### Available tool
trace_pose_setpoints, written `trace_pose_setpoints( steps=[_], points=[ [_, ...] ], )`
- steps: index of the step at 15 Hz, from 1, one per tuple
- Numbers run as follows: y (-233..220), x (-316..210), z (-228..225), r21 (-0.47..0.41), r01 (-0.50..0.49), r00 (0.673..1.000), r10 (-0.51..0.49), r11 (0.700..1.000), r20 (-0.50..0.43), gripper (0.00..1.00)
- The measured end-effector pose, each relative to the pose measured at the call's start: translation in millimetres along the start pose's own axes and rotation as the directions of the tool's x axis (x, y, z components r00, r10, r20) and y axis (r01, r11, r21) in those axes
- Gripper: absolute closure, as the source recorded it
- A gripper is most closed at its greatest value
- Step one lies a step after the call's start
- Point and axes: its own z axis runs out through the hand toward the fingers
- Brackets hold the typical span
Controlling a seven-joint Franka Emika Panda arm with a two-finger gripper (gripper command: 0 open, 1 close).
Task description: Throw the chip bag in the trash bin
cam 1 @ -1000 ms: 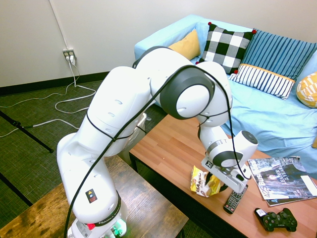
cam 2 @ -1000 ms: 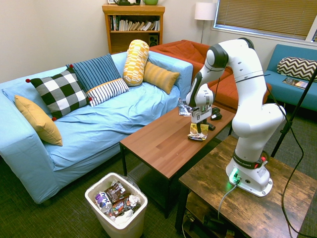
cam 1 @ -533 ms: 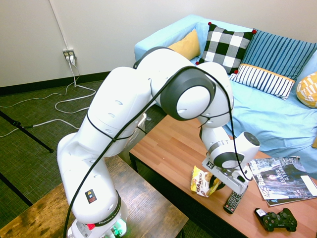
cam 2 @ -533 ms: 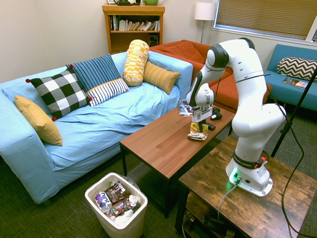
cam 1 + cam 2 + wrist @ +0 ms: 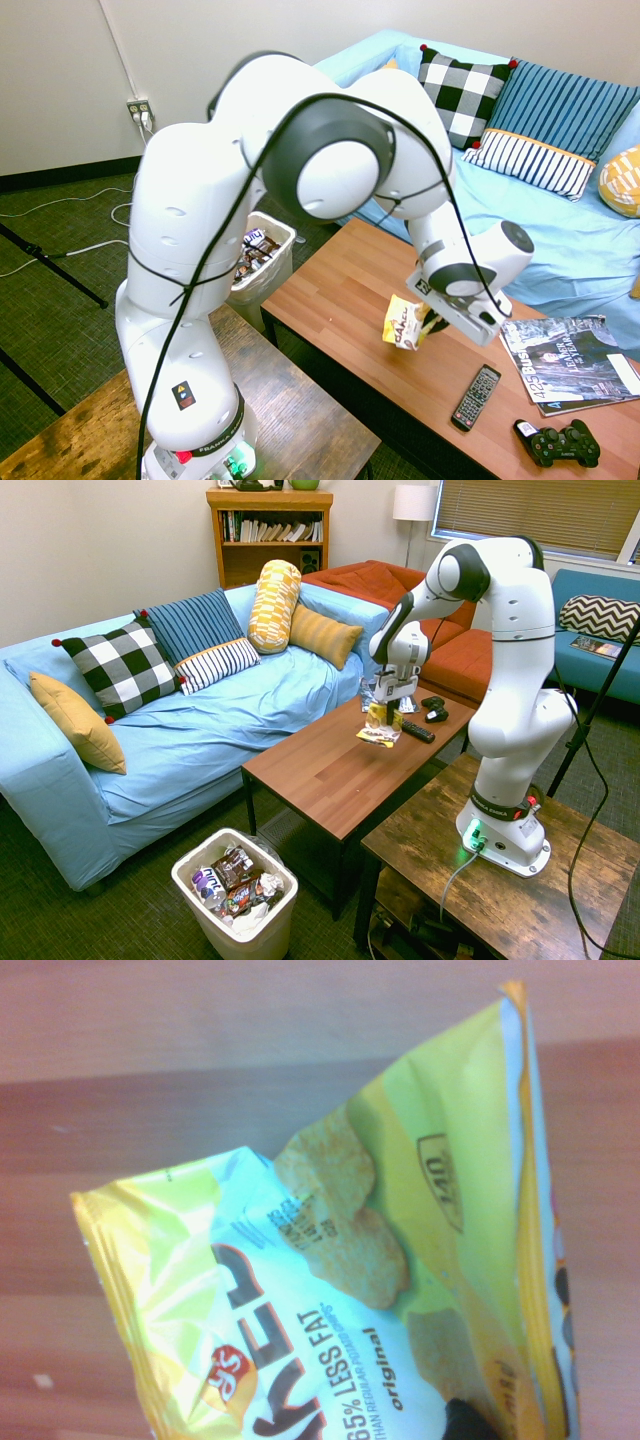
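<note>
The yellow chip bag (image 5: 405, 324) (image 5: 379, 723) hangs in the air a little above the wooden coffee table (image 5: 345, 300) (image 5: 330, 765), held from above. My gripper (image 5: 432, 320) (image 5: 386, 712) is shut on its upper edge. In the wrist view the chip bag (image 5: 350, 1260) fills most of the picture, with chip pictures and lettering, and the wood tabletop behind it. The white trash bin (image 5: 236, 905) stands on the floor off the table's end, with wrappers inside; in the first exterior view the trash bin (image 5: 262, 262) shows behind the arm.
A black remote (image 5: 474, 396) (image 5: 417, 731), a game controller (image 5: 556, 443) and magazines (image 5: 570, 362) lie on the table's far part. A blue sofa (image 5: 180, 720) with pillows runs along the table's other side. A darker wooden side table (image 5: 480, 880) bears the arm.
The gripper closed on the chip bag and lifted it off the table, carrying it along the table away from the remote. The arm's upper links swung round.
</note>
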Motion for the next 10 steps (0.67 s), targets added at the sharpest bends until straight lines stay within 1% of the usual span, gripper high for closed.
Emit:
trace_pose_setpoints(
  steps=[2, 5, 7, 10],
  points=[
    [-66, -43, -36, 0.031, 0.037, 0.999, -0.036, 0.999, -0.024, 1.00],
    [-185, -152, -73, 0.043, 0.100, 0.992, -0.096, 0.994, -0.081, 1.00],
    [-248, -229, -70, 0.016, 0.135, 0.985, -0.132, 0.991, -0.115, 1.00],
    [-328, -320, -29, -0.048, 0.181, 0.970, -0.186, 0.982, -0.154, 1.00]
  ],
)
